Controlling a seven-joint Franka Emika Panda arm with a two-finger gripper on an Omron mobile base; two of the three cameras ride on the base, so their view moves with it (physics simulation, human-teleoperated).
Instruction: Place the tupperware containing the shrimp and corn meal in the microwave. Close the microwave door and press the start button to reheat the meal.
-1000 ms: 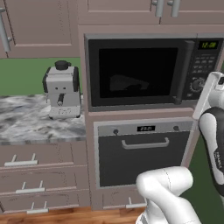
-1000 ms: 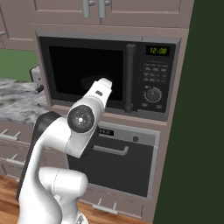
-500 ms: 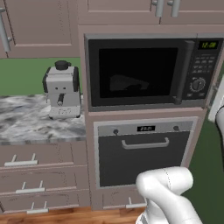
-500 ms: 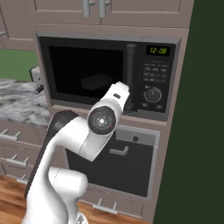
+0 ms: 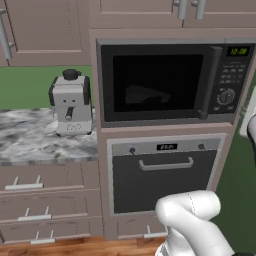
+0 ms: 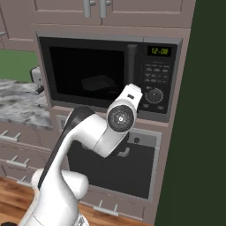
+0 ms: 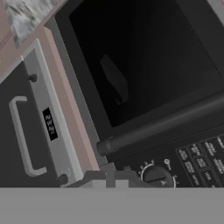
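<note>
The microwave (image 5: 170, 82) fills the wall cabinet, and its door (image 6: 88, 73) sits flush against the frame, so by the look of it the closing step is done. Through the dark glass a pale low shape rests on the floor of the cavity; that reads as the tupperware (image 6: 98, 82), inside and slightly right of centre. It shows as a dim outline in the left base view too. The shrimp and the corn can't be made out behind that tinted window, so whether they ride in the tray is a fair guess and no more.

Now the arm reaches up from the near side toward the right end of the microwave, where the black button panel (image 6: 158, 79) carries the green display (image 6: 159, 51) and the round dial (image 6: 154, 95). In the hand view the camera looks close onto the vertical bar handle (image 7: 162, 124) and the dial beside it.

The gripper (image 7: 107, 181) sits at the bottom edge of that view, fingers drawn together and carrying nothing, aimed near the dial. What remains, as I judge it, is the start button: a closed fingertip poke onto the panel.
</note>
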